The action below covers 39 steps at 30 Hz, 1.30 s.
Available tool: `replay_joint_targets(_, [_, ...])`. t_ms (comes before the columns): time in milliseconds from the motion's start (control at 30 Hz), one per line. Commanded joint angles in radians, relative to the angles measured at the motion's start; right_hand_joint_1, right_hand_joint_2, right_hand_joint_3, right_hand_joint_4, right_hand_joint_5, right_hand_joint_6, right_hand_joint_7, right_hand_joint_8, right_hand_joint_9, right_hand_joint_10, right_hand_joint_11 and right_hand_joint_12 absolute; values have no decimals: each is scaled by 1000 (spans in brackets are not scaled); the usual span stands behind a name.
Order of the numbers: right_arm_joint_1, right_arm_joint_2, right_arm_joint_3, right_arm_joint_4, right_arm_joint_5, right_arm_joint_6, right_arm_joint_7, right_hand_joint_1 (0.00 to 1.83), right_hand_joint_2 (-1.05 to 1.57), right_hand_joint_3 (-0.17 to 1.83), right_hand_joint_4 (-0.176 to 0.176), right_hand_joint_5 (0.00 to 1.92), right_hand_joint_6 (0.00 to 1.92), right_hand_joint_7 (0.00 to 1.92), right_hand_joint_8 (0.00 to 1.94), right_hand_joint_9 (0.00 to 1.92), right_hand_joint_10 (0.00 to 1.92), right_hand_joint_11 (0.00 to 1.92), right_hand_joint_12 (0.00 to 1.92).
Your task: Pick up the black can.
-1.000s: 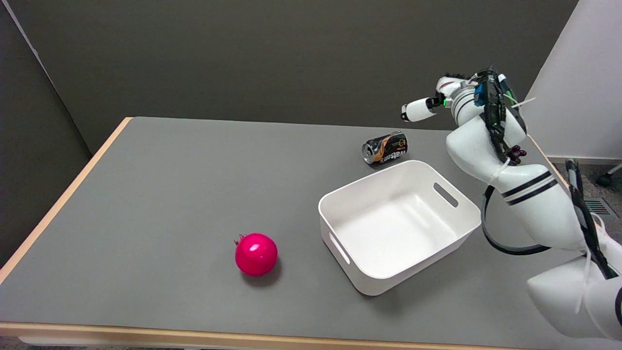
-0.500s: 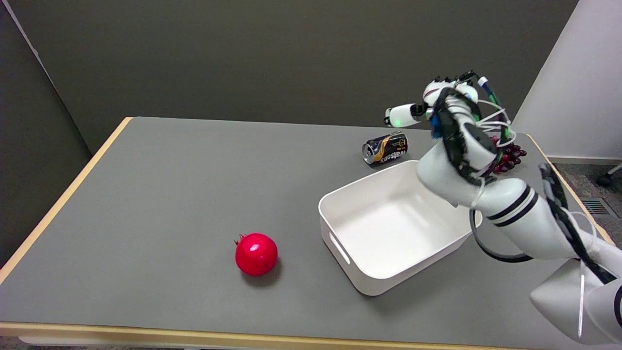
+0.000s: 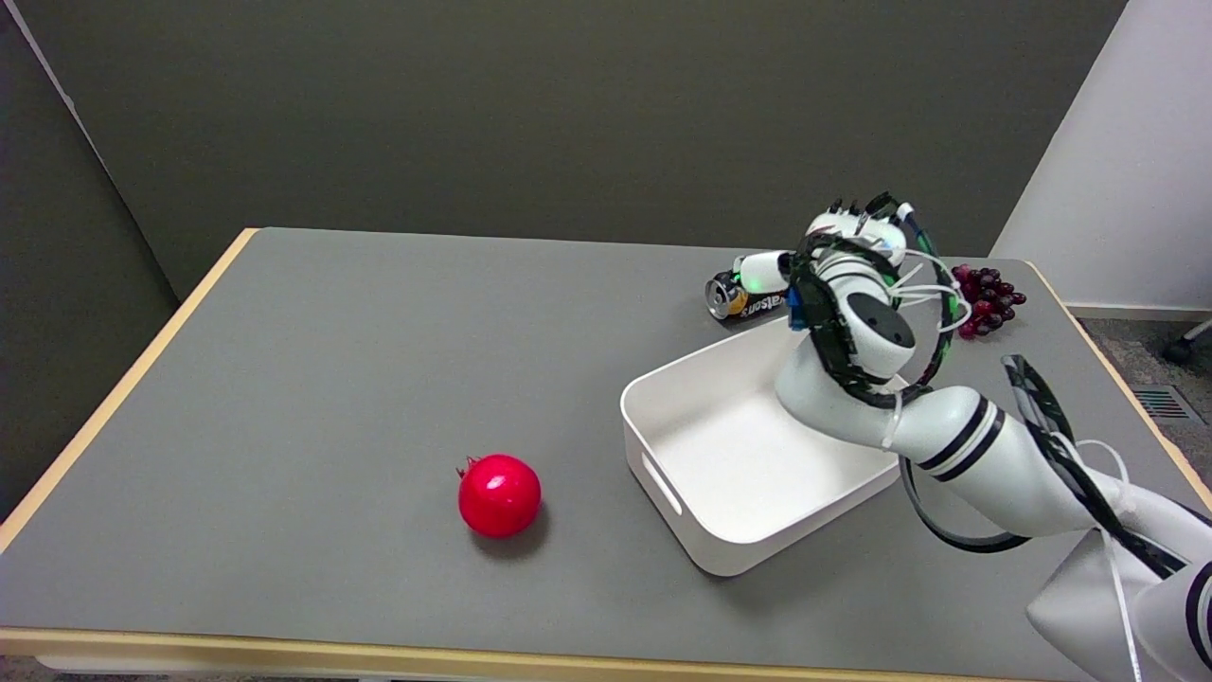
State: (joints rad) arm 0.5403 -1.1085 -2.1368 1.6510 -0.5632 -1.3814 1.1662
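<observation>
Nearest the camera on the grey worktop [image 3: 331,379] sits a red pomegranate [image 3: 499,494], well clear of the action, and just beyond it to the right the white bin [image 3: 691,526] stands empty, with the right arm reaching over its far corner. Past the bin's far rim lies the black can [image 3: 734,296], on its side, silver end facing left, and the right hand [image 3: 838,256] is right above it: one white finger hovers over the can's upper side, but from here I can't tell whether the other fingers are curled or hanging open, because the wrist and its cables hide them. A bunch of dark grapes [image 3: 987,296] rests farther right, near the worktop's edge. To do this well, I'd say the hand wants to settle low with fingers on both long sides of the can, since a can lying down will likely roll if nudged from one side only; close firmly, then lift straight up, clear of the bin rim.
</observation>
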Motion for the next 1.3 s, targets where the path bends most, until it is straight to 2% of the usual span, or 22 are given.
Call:
replay_joint_targets(33, [18, -26, -32, -182, 55, 227, 214, 323, 548, 814, -153, -1, -1, -1, 0, -1, 5, -1, 842])
replay_joint_targets(133, [22, -28, -19, -185, 56, 304, 215, 368, 620, 611, -144, -1, -1, -1, -1, -1, -1, -1, 869])
replay_joint_targets(233, [17, -28, 14, -208, 59, 407, 225, 391, 616, 601, -132, -1, -1, -1, -1, -1, -1, -1, 868])
replay_joint_targets(433, [13, -26, 63, -259, 61, 446, 233, 426, 608, 589, -111, -1, -1, -1, -1, -1, -1, -1, 871])
replay_joint_targets(833, [8, -22, 106, -367, 95, 483, 236, 458, 602, 581, -108, -1, -1, -1, -1, -1, -1, -1, 880])
replay_joint_targets(1300, [101, -43, 59, -555, 132, 624, 296, 457, 601, 583, -116, -1, -1, -1, -1, -1, -1, -1, 881])
